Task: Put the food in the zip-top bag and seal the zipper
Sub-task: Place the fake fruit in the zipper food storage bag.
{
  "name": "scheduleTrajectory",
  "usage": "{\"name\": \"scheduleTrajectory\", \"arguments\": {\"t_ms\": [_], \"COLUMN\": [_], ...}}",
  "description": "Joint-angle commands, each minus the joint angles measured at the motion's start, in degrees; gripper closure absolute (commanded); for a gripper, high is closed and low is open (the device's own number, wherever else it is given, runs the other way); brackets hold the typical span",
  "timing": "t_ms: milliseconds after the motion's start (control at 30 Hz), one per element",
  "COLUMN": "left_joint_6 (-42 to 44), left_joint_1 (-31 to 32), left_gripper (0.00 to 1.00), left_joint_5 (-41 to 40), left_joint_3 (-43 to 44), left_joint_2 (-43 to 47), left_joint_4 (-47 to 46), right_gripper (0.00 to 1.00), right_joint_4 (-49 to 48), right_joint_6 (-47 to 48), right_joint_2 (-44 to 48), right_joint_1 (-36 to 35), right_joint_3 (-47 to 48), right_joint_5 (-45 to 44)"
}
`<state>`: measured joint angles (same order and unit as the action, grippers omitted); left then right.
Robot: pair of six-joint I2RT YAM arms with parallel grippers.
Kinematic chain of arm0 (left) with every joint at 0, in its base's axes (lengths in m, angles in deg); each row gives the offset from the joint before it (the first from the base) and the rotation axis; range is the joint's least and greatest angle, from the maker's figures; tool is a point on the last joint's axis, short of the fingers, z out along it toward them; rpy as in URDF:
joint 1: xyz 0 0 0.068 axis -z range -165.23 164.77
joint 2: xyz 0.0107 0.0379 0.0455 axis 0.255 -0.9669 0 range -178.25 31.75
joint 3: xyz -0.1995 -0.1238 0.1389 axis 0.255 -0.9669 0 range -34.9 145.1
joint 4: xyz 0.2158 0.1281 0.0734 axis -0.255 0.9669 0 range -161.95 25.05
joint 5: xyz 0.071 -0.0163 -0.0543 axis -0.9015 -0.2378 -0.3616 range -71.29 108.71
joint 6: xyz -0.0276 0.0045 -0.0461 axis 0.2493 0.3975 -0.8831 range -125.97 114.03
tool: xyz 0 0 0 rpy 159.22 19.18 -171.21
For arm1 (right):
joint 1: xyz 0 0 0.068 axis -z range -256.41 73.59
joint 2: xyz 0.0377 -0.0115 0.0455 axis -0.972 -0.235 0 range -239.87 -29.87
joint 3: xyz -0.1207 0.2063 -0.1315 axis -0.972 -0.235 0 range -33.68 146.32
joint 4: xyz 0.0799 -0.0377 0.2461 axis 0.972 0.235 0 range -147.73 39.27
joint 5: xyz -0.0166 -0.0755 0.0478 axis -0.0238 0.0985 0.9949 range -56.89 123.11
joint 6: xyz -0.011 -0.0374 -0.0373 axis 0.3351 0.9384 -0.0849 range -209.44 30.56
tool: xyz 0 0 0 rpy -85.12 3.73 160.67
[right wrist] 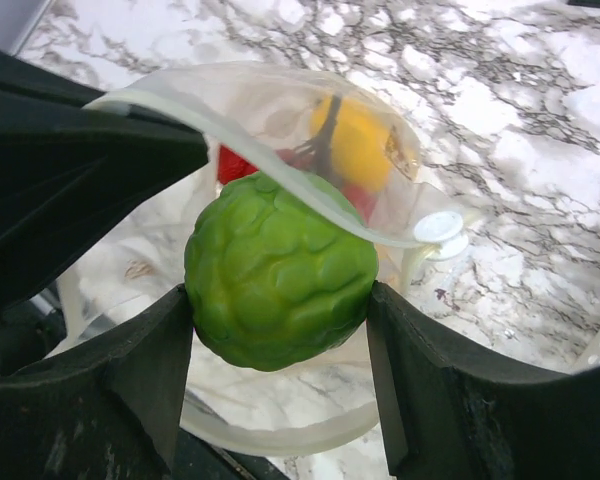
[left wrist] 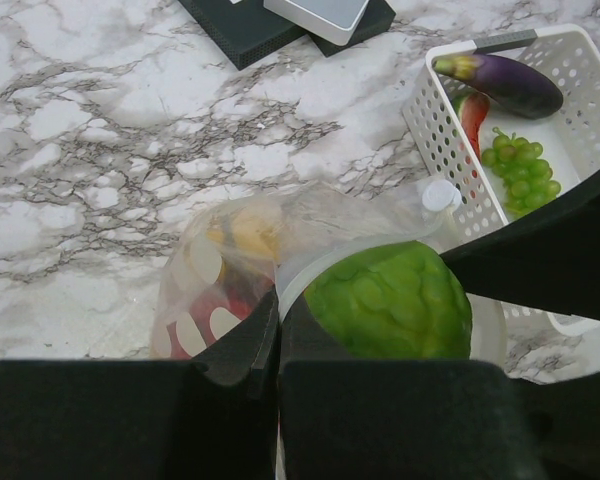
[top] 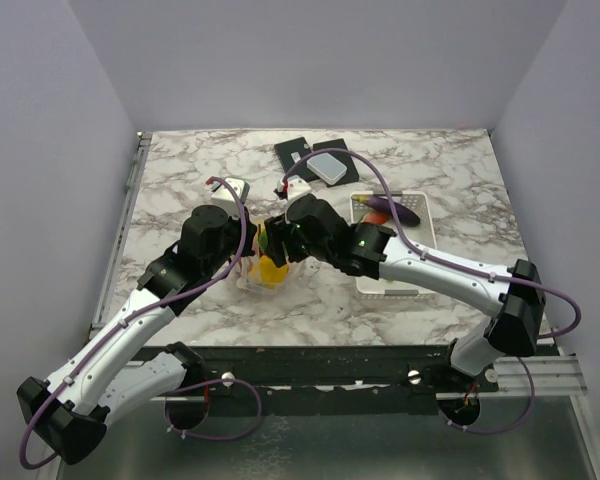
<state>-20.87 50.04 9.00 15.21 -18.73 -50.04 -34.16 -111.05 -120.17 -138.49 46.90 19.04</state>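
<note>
**Green fruit held at bag mouth, not yet dropped**

Right claw (right wrist: 280, 300): clamped on a green knobbly round toy fruit (right wrist: 280, 265), one finger on each side at its widest part. Firm, centred hold. The fruit hangs right at the mouth, its top under the near lip in the right wrist view.

Left claw (left wrist: 278, 320): fingers pressed together, pinching the rim of the clear dotted floppy plastic zip-top bag (left wrist: 230, 260) and holding the mouth up and open.

The thin press-seal zipper strip (right wrist: 230, 120) curves across just above the fruit, with a small white round tab (right wrist: 440, 228) at one end. Inside the bag: a yellow toy piece (right wrist: 355, 140) and a red toy piece (right wrist: 235, 165), kinds unclear.

The bag hangs above the marble desk (left wrist: 100, 150) between both arms. To its right is a white perforated plastic basket (left wrist: 580, 70) holding a purple toy eggplant (left wrist: 500, 82), a bunch of green toy grapes (left wrist: 520, 170) and something red.

Handling, judged:
- Fruit looks light, hard and bumpy-skinned. The bumps help the grip; take it across the middle.
- Bag is limp and slippery and would likely collapse if the rim pinch lets go. Hold it by the stiffer zipper strip, not the film.
- Mouth looks only just wider than the fruit, so it may snag on the lip.
</note>
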Motion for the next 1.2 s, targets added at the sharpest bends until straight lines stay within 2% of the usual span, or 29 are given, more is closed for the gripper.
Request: {"name": "scheduleTrajectory", "arguments": {"t_ms": [0,233,567,733,1167], "left_joint_6": [0.4,0.4,0.4,0.4,0.3], "left_joint_1": [0.0,0.0,0.0,0.0,0.0], "left_gripper": [1.00,1.00,1.00,1.00,1.00], "left_joint_5": [0.8,1.5,1.6,1.6,1.4], "left_joint_3": [-0.5,-0.5,-0.5,-0.5,-0.6], "left_joint_2": [0.6,0.2,0.0,-0.1,-0.5], "left_joint_4": [-1.5,-1.4,-1.5,-1.5,-1.4], "right_gripper": [0.67,0.57,0.19,0.09,0.08], "right_joint_4": [-1.8,-6.2,-7.2,-7.4,-6.7], "right_joint_6": [-1.2,-2.9,-4.2,-3.8,-3.8], "right_joint_2": [-2.4,-5.5,-7.7,-6.9,1.8], "right_joint_1": [-0.4,-0.4,-0.4,-0.4,-0.4], "right_joint_3": [2.1,1.7,2.8,2.3,-2.5], "right_joint_5": [-7.7,-10.4,-10.0,-9.0,-5.8]}}
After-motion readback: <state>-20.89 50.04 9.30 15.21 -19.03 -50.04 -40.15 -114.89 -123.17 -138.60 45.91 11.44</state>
